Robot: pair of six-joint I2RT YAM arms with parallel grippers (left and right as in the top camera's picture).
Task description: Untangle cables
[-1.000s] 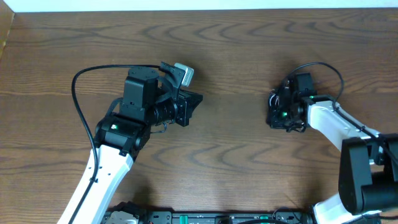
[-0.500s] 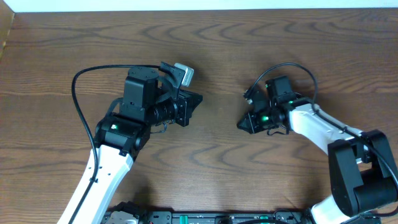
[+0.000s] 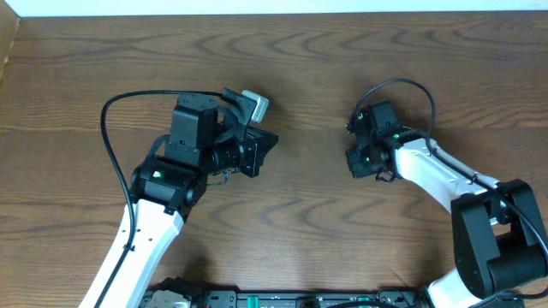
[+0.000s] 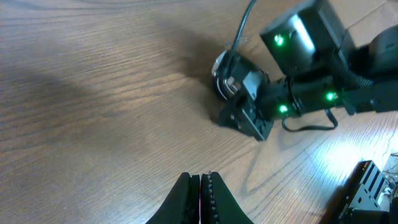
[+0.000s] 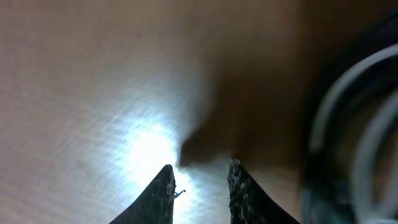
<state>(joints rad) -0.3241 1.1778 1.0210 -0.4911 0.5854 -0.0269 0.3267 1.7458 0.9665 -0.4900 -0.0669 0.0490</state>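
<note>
Currently, right fingers [image 5: 163, 193] are hovering narrowly parted beside the cables [image 5: 354, 124], apparently for grasping; left fingers [image 4: 189, 199] are idling pressed together, empty.

left pincer [image 3: 271, 140], right pincer [image 3: 357, 163] well apart, wooden table [image 3: 342, 51]

I am holding my left gripper [image 3: 267, 142] over the left half of the table [image 3: 308, 51] and my right gripper [image 3: 358, 162] over its right half, well apart; the cables [image 5: 323, 112] are lying just beside my right gripper.
</note>
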